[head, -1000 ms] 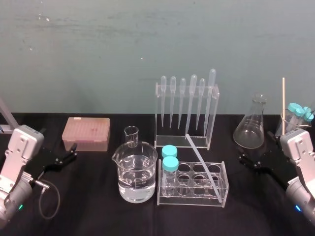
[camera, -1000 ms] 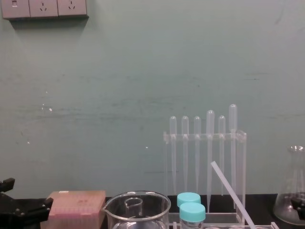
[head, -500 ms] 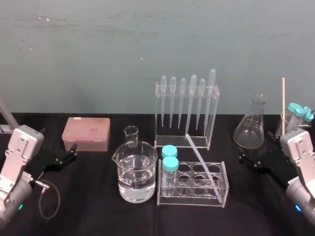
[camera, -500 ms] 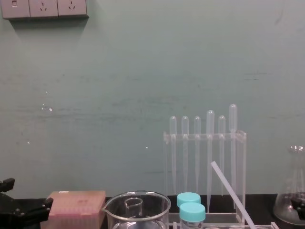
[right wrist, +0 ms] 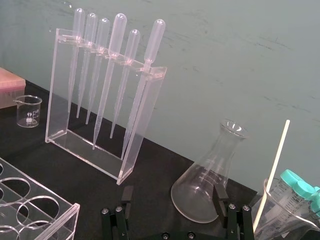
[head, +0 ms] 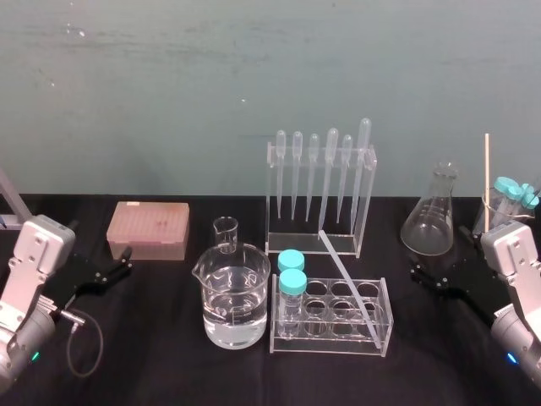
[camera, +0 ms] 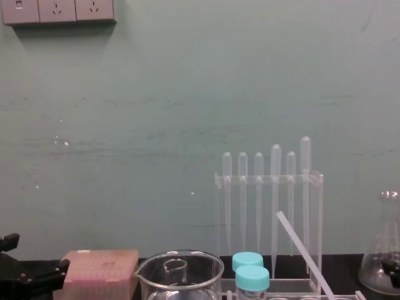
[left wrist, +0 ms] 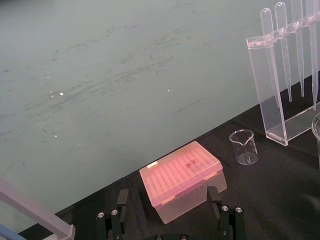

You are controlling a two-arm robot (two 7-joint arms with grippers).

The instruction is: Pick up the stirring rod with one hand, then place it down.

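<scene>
The stirring rod [head: 348, 283] is a thin translucent-white stick lying slanted across the clear test-tube rack [head: 372, 334], its far end near the foot of the pipette rack [head: 319, 194]. In the chest view the stirring rod [camera: 303, 253] rises leftward in front of the pipettes. My left gripper [head: 118, 264] rests open at the table's left, facing the pink tip box [left wrist: 182, 177]; its fingers [left wrist: 117, 217] hold nothing. My right gripper [head: 425, 275] rests open at the far right, its fingers [right wrist: 220, 197] spread before the conical flask [right wrist: 210, 185]. Both grippers are well apart from the rod.
A large beaker of water [head: 232, 296] and a small beaker [head: 226, 233] stand left of the test-tube rack, which holds two teal-capped tubes [head: 292, 272]. A beaker with capped tubes and a beige stick [head: 487, 178] stands at the far right.
</scene>
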